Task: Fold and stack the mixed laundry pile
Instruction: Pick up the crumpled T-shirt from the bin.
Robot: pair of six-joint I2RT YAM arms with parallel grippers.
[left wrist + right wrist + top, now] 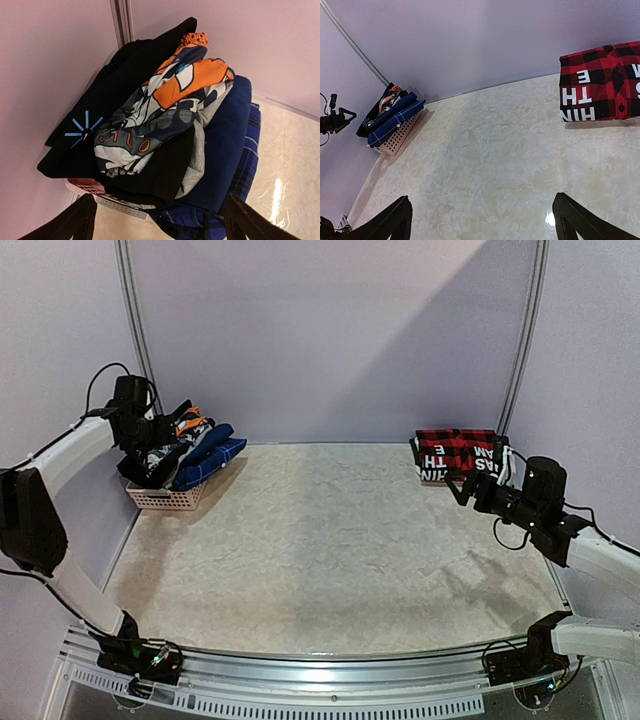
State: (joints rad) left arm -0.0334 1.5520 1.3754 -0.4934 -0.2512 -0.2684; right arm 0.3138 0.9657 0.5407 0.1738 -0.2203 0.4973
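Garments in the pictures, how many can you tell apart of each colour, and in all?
black garment: 1
orange patterned garment: 1
plain blue garment: 1
blue plaid shirt: 1
red plaid garment: 1
Total: 5

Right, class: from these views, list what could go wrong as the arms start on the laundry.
1. The laundry pile is heaped above the rim of the basket, garments overlapping; the closing left gripper near it may lift several or tip the basket.
2. The open right gripper sits close to the folded red plaid shirt and could ruffle it.
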